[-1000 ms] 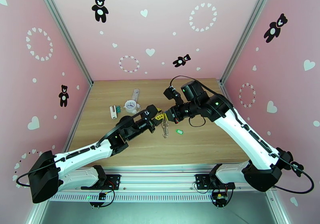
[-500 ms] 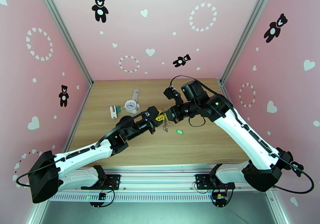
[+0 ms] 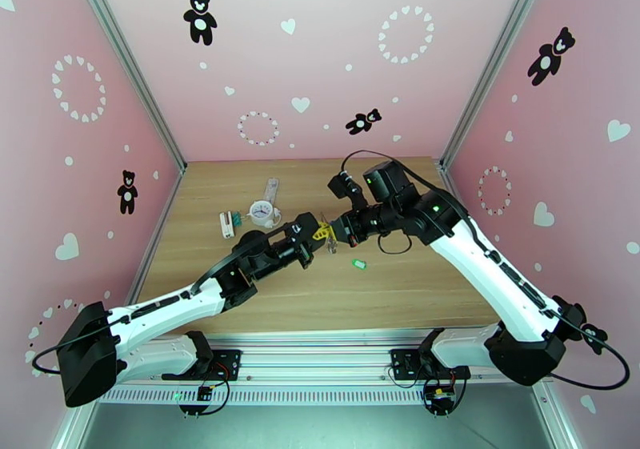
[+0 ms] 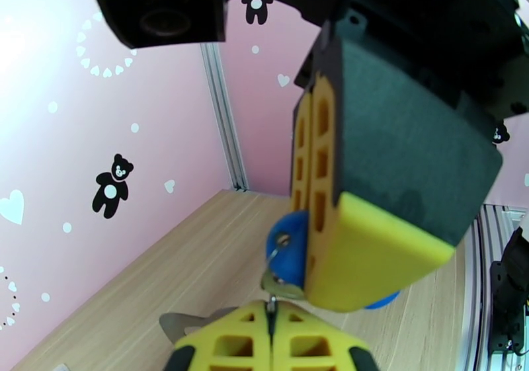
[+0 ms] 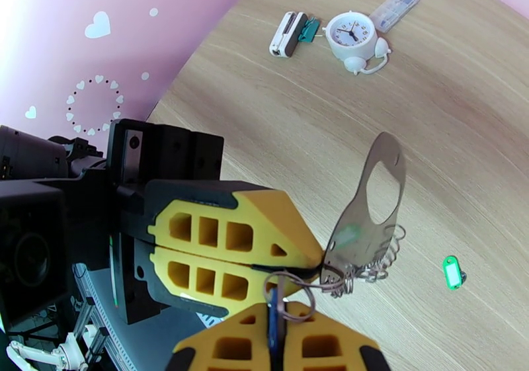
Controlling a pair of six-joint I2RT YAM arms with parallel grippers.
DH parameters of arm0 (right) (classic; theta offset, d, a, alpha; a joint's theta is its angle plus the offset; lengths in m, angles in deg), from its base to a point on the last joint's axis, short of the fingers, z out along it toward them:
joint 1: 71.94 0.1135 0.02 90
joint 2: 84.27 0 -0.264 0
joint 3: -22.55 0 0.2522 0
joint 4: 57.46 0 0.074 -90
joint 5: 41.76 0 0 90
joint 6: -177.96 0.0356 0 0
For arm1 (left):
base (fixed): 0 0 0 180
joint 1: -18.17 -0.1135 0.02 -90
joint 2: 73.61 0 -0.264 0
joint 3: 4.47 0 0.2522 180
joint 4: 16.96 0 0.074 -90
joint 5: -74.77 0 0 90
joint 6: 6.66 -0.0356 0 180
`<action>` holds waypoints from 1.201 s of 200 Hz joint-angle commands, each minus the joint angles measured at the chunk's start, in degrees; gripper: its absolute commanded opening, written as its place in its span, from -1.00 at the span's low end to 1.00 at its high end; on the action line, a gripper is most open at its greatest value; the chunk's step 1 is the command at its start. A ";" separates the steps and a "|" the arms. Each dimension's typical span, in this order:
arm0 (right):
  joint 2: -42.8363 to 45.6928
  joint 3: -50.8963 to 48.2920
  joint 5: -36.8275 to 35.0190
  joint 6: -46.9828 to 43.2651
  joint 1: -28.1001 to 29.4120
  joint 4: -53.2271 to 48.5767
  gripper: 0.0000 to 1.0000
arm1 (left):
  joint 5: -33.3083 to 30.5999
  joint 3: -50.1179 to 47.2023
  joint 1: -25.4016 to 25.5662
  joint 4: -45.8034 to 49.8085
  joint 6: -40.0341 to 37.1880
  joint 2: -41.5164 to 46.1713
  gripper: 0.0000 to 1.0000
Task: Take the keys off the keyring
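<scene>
Wooden table (image 5: pixel 463 101) holds the green key (image 5: pixel 451 272), already free, to the right of your left claw (image 5: pixel 316 260) — it clamps the keyring (image 5: pixel 354 241), while your right claw (image 5: pixel 274 313) pinches the blue key (image 4: pixel 285 250), not yet off.

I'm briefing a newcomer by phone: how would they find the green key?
On the wooden table, find the middle, where the left fingers pinch the keyring and the right fingers the blue key. Just right of them, nearer the arm bases, the green key lies alone. Its bright green head sets it apart from the white clock and block at left.
</scene>
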 commanded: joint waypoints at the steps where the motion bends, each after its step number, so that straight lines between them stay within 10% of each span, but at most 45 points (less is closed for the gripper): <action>1: 2.81 -0.09 -1.22 0.31 -0.75 0.61 -0.86 | 2.00 0.89 0.15 1.77 -1.48 2.37 -1.00; 85: 9.76 -7.40 8.93 -2.33 -10.02 7.64 -0.26 | 12.91 1.89 -1.76 6.85 -1.35 7.37 -1.00; 152: 17.77 -21.77 27.85 -18.89 -12.58 26.55 -0.21 | 19.64 2.79 -4.68 3.17 5.42 7.40 -1.00; 240: 17.62 -28.14 38.66 -19.70 -14.43 41.41 -0.25 | 20.51 4.21 -4.86 -4.21 12.67 4.77 -1.00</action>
